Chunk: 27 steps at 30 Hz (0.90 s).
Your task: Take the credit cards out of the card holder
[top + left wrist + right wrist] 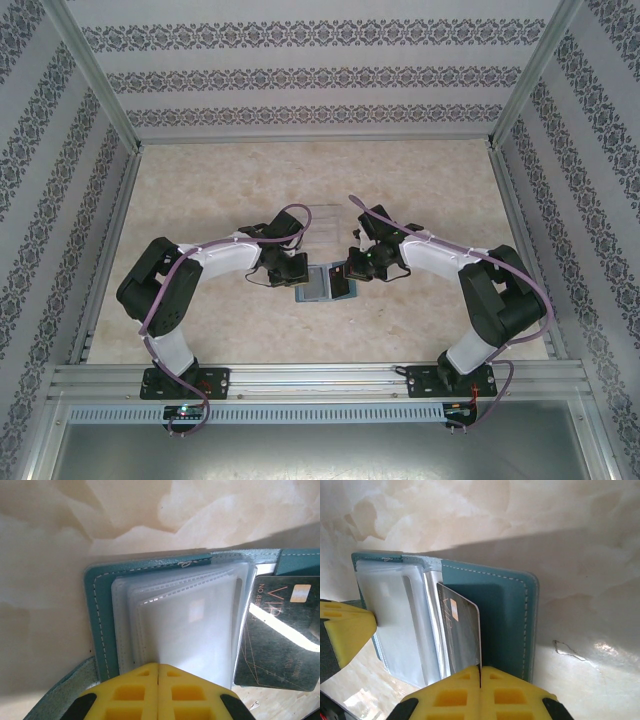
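Observation:
The teal card holder [318, 285] lies open on the marble-look table between both arms. Its clear plastic sleeves [190, 625] fan up from the teal cover [507, 615]. My left gripper [158, 666] is shut, and its yellow tips press on the sleeves of the left half. A dark credit card [462, 630] marked VIP with a gold chip stands on edge over the right half. My right gripper [480, 670] is shut on its near edge. The same credit card [280, 630] leans out beside the sleeves in the left wrist view.
A pale see-through rectangle [322, 215] lies on the table behind the grippers. A small dark mark in the table top lies right of the holder. Patterned walls and metal rails [300, 375] enclose the table.

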### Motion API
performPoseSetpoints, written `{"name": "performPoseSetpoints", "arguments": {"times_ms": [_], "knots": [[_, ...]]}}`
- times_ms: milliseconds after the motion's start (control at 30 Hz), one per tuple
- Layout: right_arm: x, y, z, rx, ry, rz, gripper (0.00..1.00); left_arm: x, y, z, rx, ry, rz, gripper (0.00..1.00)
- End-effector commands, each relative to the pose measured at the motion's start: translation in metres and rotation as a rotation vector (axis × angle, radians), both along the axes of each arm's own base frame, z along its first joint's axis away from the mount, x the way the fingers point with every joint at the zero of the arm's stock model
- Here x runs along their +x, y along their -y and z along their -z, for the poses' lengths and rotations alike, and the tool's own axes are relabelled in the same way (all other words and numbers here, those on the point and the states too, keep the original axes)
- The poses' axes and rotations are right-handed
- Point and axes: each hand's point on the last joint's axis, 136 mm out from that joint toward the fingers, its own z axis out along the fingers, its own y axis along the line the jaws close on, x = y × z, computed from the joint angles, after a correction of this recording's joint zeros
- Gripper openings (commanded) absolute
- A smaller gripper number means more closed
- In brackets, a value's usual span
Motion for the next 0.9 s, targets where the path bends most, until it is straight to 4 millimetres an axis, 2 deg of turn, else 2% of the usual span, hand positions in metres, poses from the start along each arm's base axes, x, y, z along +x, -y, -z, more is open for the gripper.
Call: {"name": "performPoseSetpoints", "arguments": {"times_ms": [0,133,300,467,633,867], "knots": [[0.001,-0.007,-0.006,0.007,0.007,-0.013,0.07,-0.018,-0.01,0.018,0.068,-0.079,0.02,0.06],[0.0,-0.024,-0.008,0.077,-0.012,-0.013,0.09,-0.017,-0.009,0.018,0.066,-0.079,0.02,0.06],[-0.006,-0.036,-0.01,0.118,-0.034,-0.023,0.16,-0.017,-0.008,0.02,0.062,-0.079,0.019,0.06],[-0.012,-0.034,-0.006,0.111,-0.052,-0.018,0.17,-0.017,-0.008,0.021,0.058,-0.08,0.02,0.06],[-0.012,-0.031,-0.006,0.091,-0.048,-0.011,0.14,-0.018,-0.007,0.022,0.056,-0.084,0.021,0.06],[-0.006,-0.027,-0.016,0.054,-0.004,-0.016,0.08,-0.011,0.001,0.006,0.014,-0.054,0.021,0.1]]}}
